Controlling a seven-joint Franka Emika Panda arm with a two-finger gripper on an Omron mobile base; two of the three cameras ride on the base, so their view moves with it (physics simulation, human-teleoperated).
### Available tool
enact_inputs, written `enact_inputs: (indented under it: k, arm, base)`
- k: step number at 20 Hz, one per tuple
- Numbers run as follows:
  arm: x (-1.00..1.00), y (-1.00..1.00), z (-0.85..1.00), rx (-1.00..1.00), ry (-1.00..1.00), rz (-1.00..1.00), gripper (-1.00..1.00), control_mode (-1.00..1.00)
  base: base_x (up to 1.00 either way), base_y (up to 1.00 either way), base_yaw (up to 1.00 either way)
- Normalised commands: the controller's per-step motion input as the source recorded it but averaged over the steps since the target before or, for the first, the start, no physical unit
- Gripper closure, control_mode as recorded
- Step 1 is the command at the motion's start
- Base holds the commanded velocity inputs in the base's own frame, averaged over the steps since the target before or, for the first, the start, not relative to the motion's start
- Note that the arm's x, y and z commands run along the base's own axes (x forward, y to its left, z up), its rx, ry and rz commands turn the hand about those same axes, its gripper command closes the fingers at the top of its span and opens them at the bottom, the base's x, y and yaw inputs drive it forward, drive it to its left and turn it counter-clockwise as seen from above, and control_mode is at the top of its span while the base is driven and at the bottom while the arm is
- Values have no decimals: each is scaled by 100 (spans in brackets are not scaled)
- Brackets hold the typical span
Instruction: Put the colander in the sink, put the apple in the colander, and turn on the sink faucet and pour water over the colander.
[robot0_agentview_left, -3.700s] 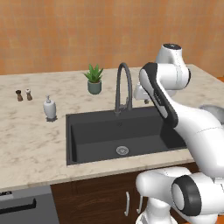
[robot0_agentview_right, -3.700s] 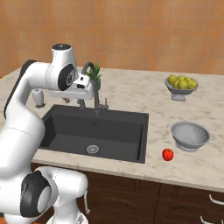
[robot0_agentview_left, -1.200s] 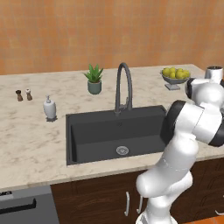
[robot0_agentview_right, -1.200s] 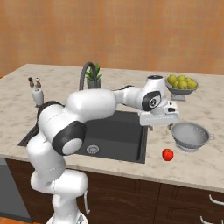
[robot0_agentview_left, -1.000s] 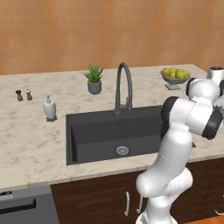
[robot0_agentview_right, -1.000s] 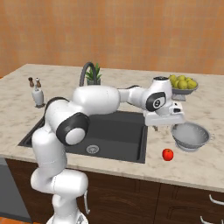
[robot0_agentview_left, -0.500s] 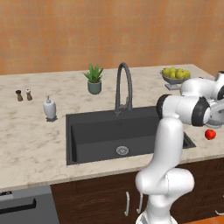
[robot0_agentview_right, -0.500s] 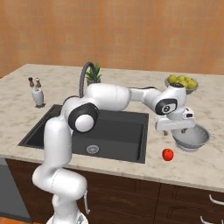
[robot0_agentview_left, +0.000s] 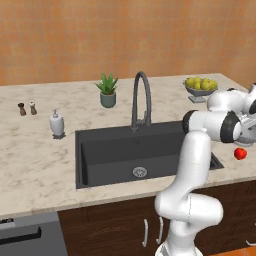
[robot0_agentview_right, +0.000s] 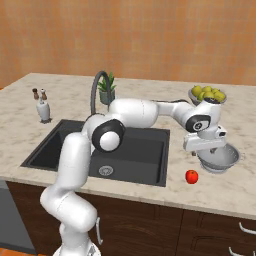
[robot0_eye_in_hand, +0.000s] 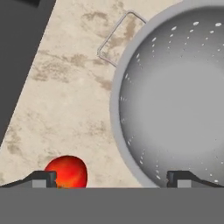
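Observation:
The colander (robot0_agentview_right: 222, 159) is a silver perforated bowl standing on the counter right of the sink (robot0_agentview_right: 60, 142). In the hand view the colander (robot0_eye_in_hand: 175, 100) is close below, one wire handle (robot0_eye_in_hand: 116, 39) pointing away. My gripper (robot0_agentview_right: 206, 150) hangs open just over the colander's left rim, nothing between its fingers. The same open gripper (robot0_eye_in_hand: 112, 178) straddles that rim, one fingertip (robot0_eye_in_hand: 43, 177) by the apple (robot0_eye_in_hand: 65, 172). The red apple (robot0_agentview_right: 191, 176) lies on the counter in front-left of the colander, also seen as the apple (robot0_agentview_left: 240, 153). The dark faucet (robot0_agentview_right: 95, 95) arches behind the sink.
A footed bowl of yellow fruit (robot0_agentview_right: 207, 94) stands behind the colander. A potted plant (robot0_agentview_right: 107, 90), a white soap dispenser (robot0_agentview_right: 44, 111) and two small shakers (robot0_agentview_right: 36, 93) sit along the back and left of the counter. The counter's front edge runs close to the apple.
The arm has swung right from above the sink and come down over the colander's left rim. The gripper has stayed open; colander and apple have not moved.

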Motion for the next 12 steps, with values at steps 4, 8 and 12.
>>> enact_inputs:
  k: [4, 8, 12]
  arm:
    - [17, 1, -32, 0, -1, 2, -100, -100]
    - [16, 1, -35, 0, -6, 0, -100, -100]
    - [33, 0, -29, 0, -6, 0, -100, -100]
  base:
    - [0, 0, 0]
    - [0, 0, 0]
    - [0, 0, 0]
